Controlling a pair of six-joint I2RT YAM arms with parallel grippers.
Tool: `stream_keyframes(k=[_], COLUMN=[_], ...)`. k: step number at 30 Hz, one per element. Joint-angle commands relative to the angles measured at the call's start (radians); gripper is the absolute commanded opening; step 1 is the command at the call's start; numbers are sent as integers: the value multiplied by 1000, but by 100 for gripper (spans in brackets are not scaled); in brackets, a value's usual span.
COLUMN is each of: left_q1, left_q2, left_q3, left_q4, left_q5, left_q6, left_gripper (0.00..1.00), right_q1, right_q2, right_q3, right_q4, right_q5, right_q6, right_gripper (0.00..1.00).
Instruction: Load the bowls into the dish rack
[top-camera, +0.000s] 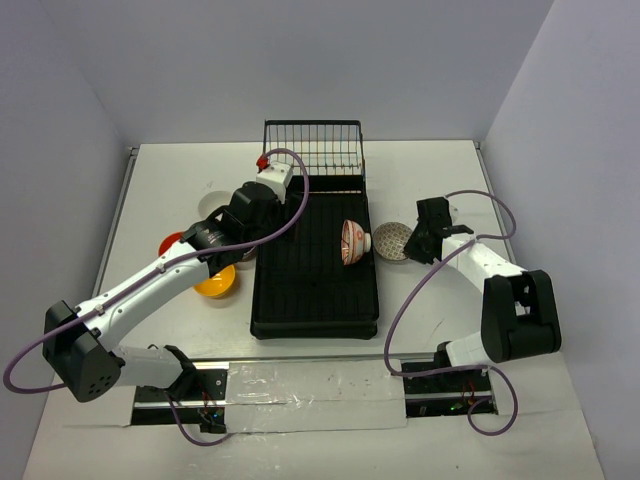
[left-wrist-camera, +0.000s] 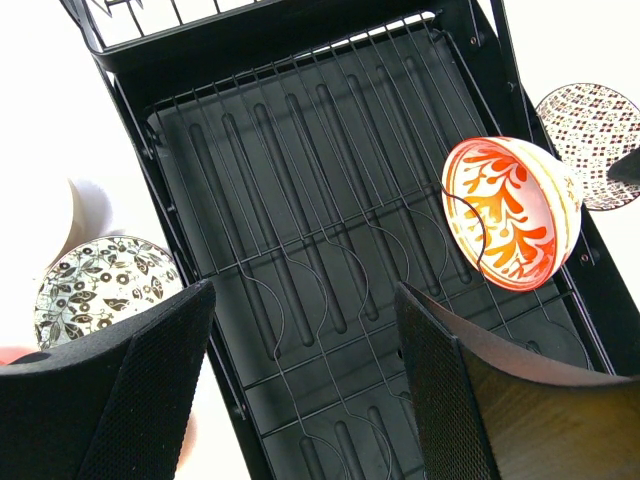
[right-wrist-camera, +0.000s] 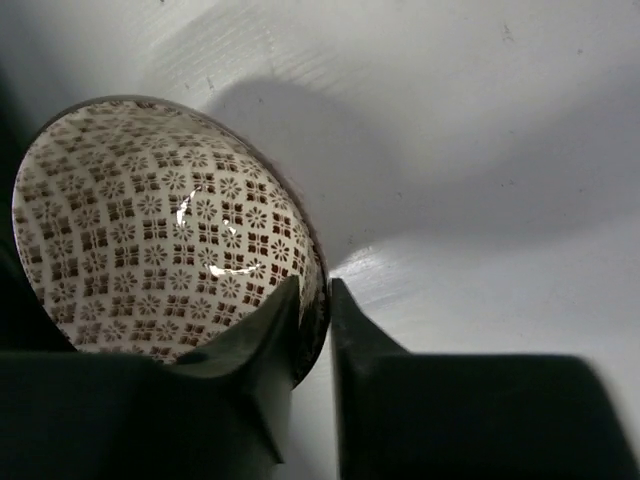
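Note:
The black dish rack (top-camera: 300, 290) lies mid-table. A red-on-white bowl (top-camera: 352, 241) (left-wrist-camera: 510, 212) stands on edge among its wires near the right side. Just right of the rack, a pinkish patterned bowl (top-camera: 390, 240) (right-wrist-camera: 150, 230) sits on the table. My right gripper (right-wrist-camera: 315, 300) is shut on its rim, with one finger inside and one outside. My left gripper (left-wrist-camera: 305, 290) hangs open over the rack's left part, with nothing between its fingers. To its left, a grey speckled bowl (left-wrist-camera: 105, 285) sits on the table.
The upright wire basket (top-camera: 313, 148) closes the rack's far end. Left of the rack, partly under my left arm, sit a red-orange bowl (top-camera: 172, 243), a yellow-orange bowl (top-camera: 216, 282) and a white bowl (top-camera: 212, 203). Walls enclose the table on three sides.

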Motion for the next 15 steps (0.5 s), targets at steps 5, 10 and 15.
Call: stream_keyframes(k=[5, 10, 15], left_q1=[3, 3, -1], left_q2=[-21, -36, -62], left_q3=[-4, -10, -21], left_q4=[23, 31, 46], left_q5=[-7, -12, -18], left_q6=[18, 33, 52], left_gripper=[77, 78, 78], right_q1=[-7, -9, -7], right_q2=[-9, -49, -111], right_q3=[37, 74, 144], right_q4=[1, -39, -97], right_q5=[37, 74, 125], right_q6=[-2, 8, 11], right_gripper=[0, 0, 0])
